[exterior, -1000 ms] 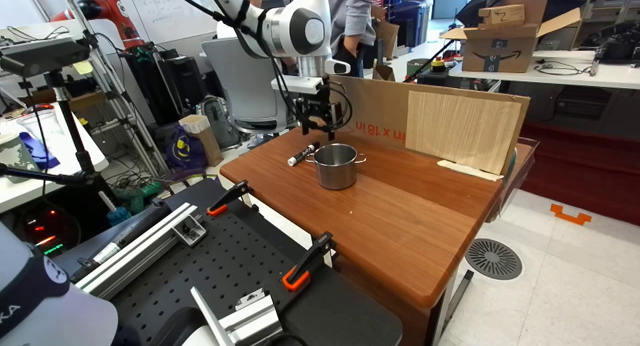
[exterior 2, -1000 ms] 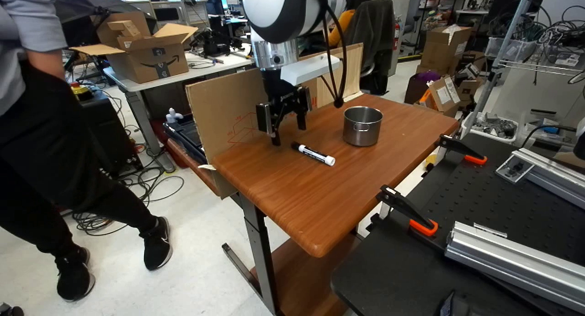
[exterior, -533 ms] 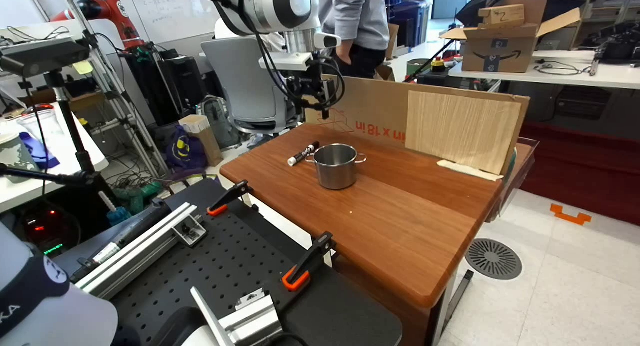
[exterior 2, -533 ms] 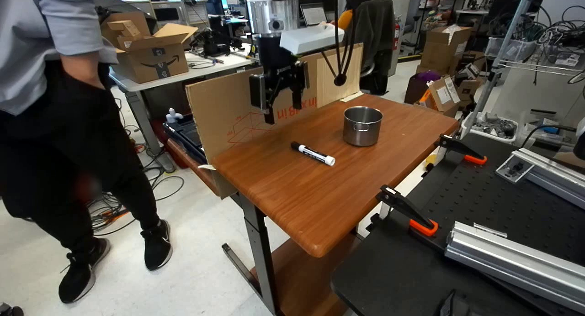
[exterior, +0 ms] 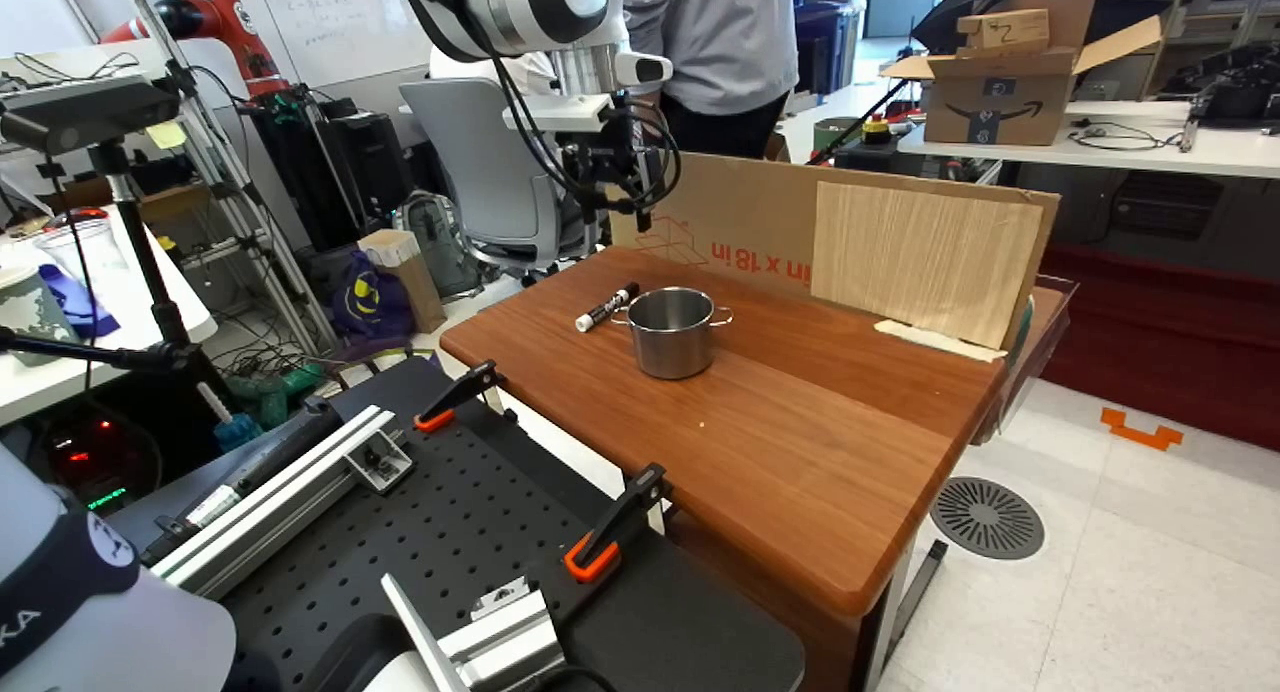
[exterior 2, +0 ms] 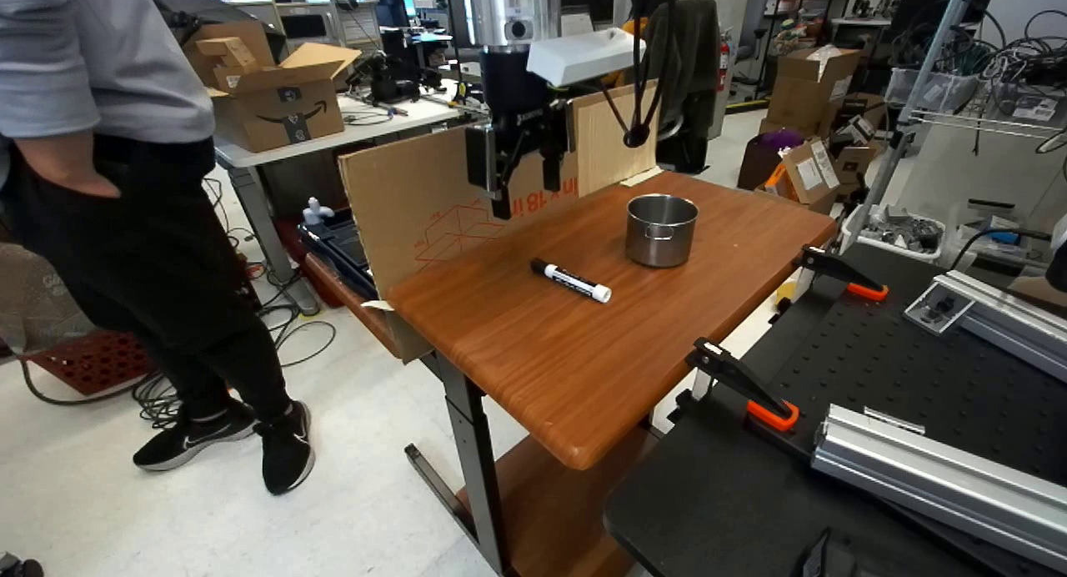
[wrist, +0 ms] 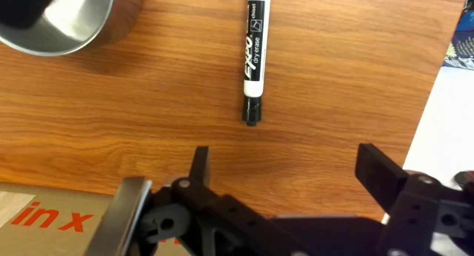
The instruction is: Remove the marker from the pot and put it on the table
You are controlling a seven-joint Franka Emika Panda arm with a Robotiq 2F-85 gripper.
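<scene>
Closest up, a black perforated board (exterior: 470, 507) is carrying a silver rail (exterior: 280, 497), two orange-and-black clamps (exterior: 622, 520) sitting along its edge facing the table (exterior: 800, 462). On the reddish-brown top the pot (exterior: 673, 352) is standing upright, both wire handles showing in an exterior view. In the wrist view a dark blurred shape (wrist: 20, 6) is covering part of it, can't tell what. The marker (exterior 2: 572, 282) is lying flat on the wood near the pot — outside it, apart from it — white end facing the clamps' side, black end pointing toward the gripper (wrist: 284, 152). Gripper is hanging above the table toward its far side, fingers (wrist: 377, 174) pointing down, apart from marker and pot. Jaws are standing wide apart, table wood showing between them in the wrist view. Behind, a cardboard panel (exterior: 740, 207) with upside-down red lettering is running along the table edge, a pale plywood board (exterior: 925, 257) covering part of its face. Farther back, a grey chair (exterior: 490, 162) is showing in an exterior view, and a person (exterior: 725, 47) in a grey top is standing beyond the panel. Beyond that, a cardboard box (exterior: 990, 97) is sitting open on a white desk (exterior: 1230, 162).
</scene>
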